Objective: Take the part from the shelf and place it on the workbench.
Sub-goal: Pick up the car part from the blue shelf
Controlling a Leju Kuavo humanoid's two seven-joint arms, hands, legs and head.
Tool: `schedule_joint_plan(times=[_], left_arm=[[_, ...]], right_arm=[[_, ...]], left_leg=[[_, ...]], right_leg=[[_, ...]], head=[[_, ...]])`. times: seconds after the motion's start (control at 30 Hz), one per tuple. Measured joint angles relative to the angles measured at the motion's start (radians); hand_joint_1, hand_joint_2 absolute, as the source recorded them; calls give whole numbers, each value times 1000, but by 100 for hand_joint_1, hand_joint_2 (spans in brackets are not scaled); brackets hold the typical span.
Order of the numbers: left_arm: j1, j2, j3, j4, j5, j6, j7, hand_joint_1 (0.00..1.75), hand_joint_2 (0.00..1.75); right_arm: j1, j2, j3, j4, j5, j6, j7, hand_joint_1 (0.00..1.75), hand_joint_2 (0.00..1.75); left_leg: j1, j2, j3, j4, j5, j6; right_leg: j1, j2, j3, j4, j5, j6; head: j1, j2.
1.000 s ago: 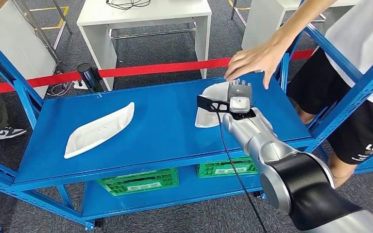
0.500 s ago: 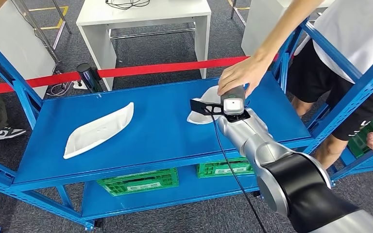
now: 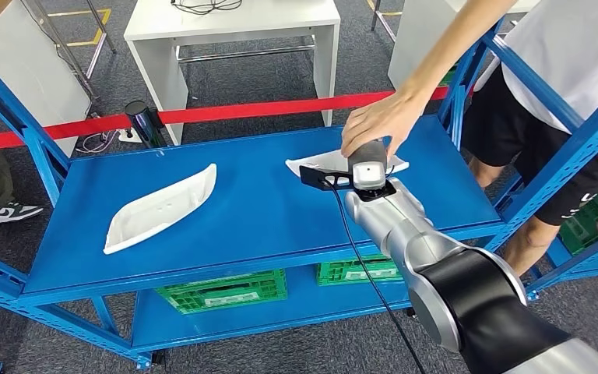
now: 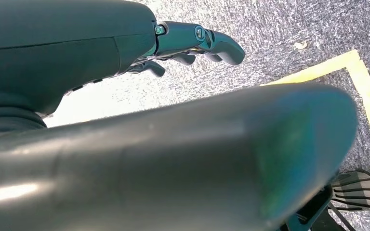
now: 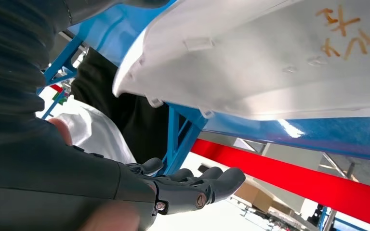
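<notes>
The right hand's fingers are stretched out and apart, closing on nothing; the white part lies just beside them, and from the wrist camera I cannot say whether they touch it. Seen from the head camera, the right hand sits near the back right corner of the blue shelf, with a person's hand laid over it. In the last second that person's hand has come down onto the robot's, and the part has swung from lying tucked under the hand to stretching along the back edge, towards the middle. My guess is the person is setting the part up for a grasp, so the pick has not really begun. A second white part lies untouched near the left end of the shelf. The left hand hangs over the carpet, fingers loosely extended, holding nothing. The workbench step is all still to come.
</notes>
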Motion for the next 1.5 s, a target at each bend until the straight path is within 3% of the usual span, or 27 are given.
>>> schedule_joint_plan(times=[0.43, 1.13, 1.5], left_arm=[[-10, 0, 0, 0, -11, 0, 1, 0, 0], [-17, 2, 0, -3, -18, 0, -8, 0, 0], [-17, 10, 0, -3, -20, 0, -17, 0, 0]], right_arm=[[0, -30, -9, 0, -24, 6, 53, 0, 175], [5, -43, -56, 0, -64, -31, 50, 0, 175], [55, -43, -92, 0, -91, -54, 51, 0, 175]], left_leg=[[0, 0, 1, 0, 0, 0], [0, 0, 1, 0, 0, 0], [0, 0, 1, 0, 0, 0]], right_leg=[[0, 1, 0, 0, 0, 1], [0, 1, 0, 0, 1, 1], [0, 1, 0, 0, 1, 1]], head=[[0, 0], [0, 0], [0, 0]])
